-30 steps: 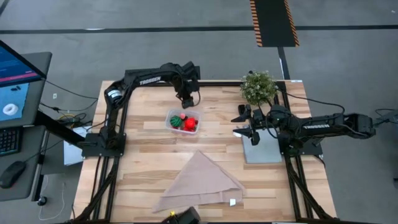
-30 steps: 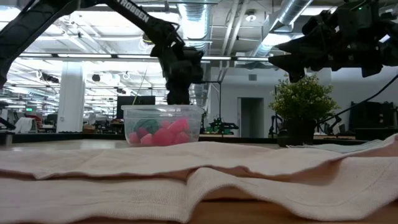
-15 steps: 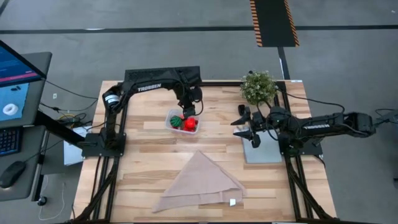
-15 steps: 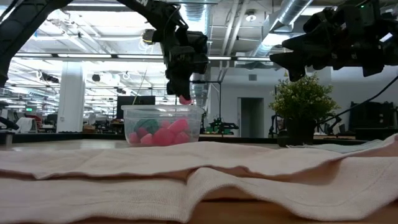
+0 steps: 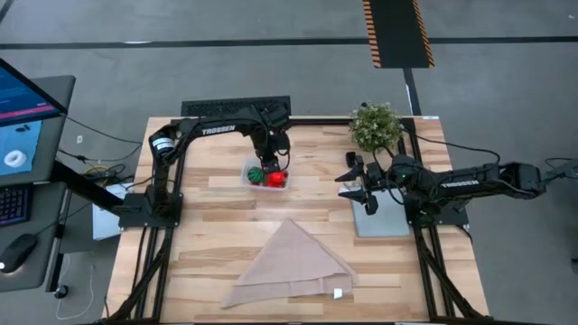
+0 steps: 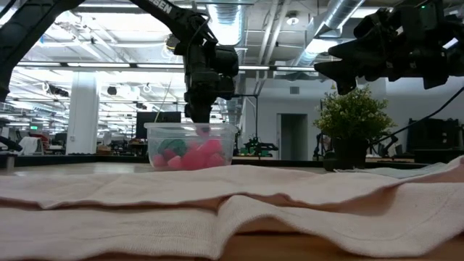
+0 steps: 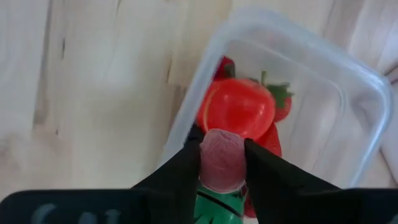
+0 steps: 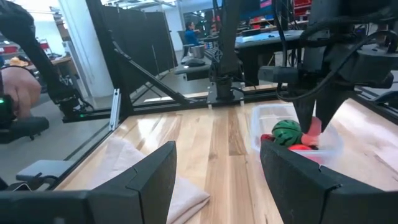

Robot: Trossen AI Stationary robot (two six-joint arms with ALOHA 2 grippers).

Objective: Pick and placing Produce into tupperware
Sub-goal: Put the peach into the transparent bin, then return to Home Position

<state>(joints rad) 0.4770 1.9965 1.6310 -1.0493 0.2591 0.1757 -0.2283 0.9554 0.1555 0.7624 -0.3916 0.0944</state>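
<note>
The clear tupperware [image 5: 256, 174] stands on the wooden table, left of centre toward the far edge. In it lie a red tomato-like piece [image 7: 239, 109], a green striped ball [image 8: 286, 132] and other red bits. My left gripper [image 7: 222, 155] hangs over the tub's rim, pointing down, shut on a small pink piece of produce [image 7: 222, 165]. The low view shows the pink piece [image 6: 204, 130] at rim height. My right gripper [image 5: 354, 185] stands open at the right, over a grey panel, touching nothing. My left gripper pinches the small pink piece by its two opposite sides [image 7: 208, 163] between its two fingers. The fingers come from above, pointing steeply down. The piece is clear of the table and hangs at the tub's rim, above the red and green produce.
A bushy potted plant [image 5: 376, 126] stands at the far right. A flat grey panel [image 5: 384, 217] lies under the right arm. A beige folded cloth [image 5: 289, 266] covers the near middle. Bare wood lies to the left of the tub.
My left gripper has come from beyond the tub's far side toward the table's near edge with the pink piece. It has sunk until the piece hangs at the tub's rim. The right arm has kept still.
</note>
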